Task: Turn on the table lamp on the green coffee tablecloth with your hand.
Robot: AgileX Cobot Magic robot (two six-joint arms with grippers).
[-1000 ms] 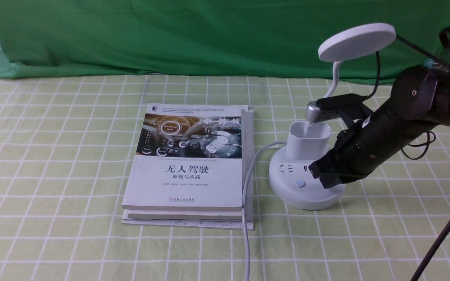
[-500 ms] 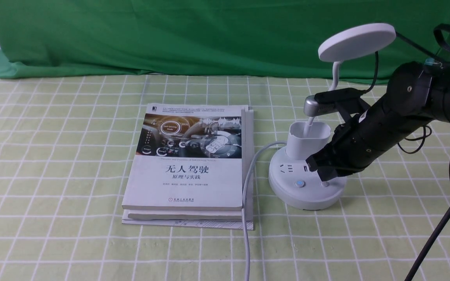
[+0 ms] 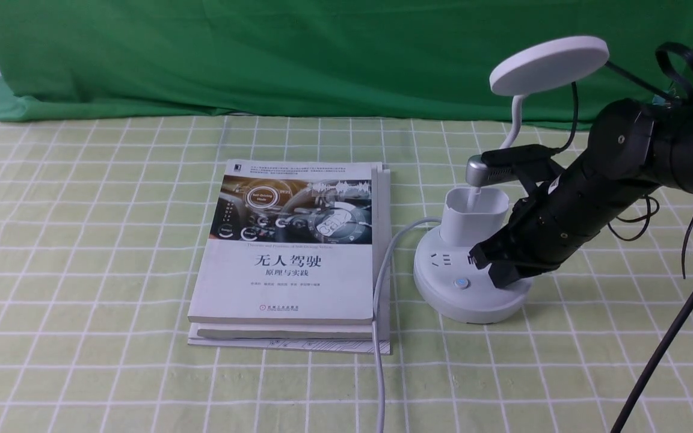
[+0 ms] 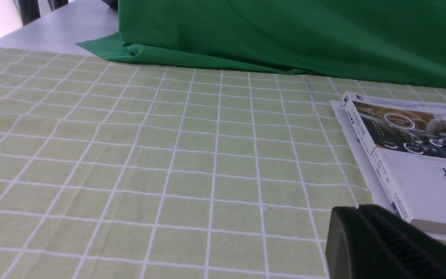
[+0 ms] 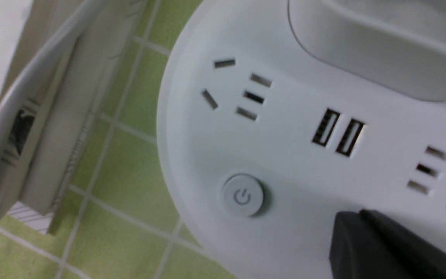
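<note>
Far left: left pincer shows only in its own wrist view, as one black ridged piece cut off by the picture edge. It is shut. It is low over the green coffee tablecloth, well left of the books.

Centre: one stack of two books, the smaller on top. One white cable runs along the stack's 3 o'clock edge and off the near edge of the picture.

Right of centre: one table lamp stands upright on the cloth, at 3 o'clock from the books and just beside them. One disc head, one cup holder. One round power button shows on the base, and two USB slots.

Right pincer reaches in from 2 o'clock, its tip low over the base top, just at 3 o'clock of the button. Touching or a hair above, I cannot tell. The tips look close, and the pincer is shut. The arm hides the base's right side. In the right wrist view the second socket group is cut off.

Far right: one black pole, slanted, both ends out of frame. The lamp's head shows no glow, so it is unlit.
</note>
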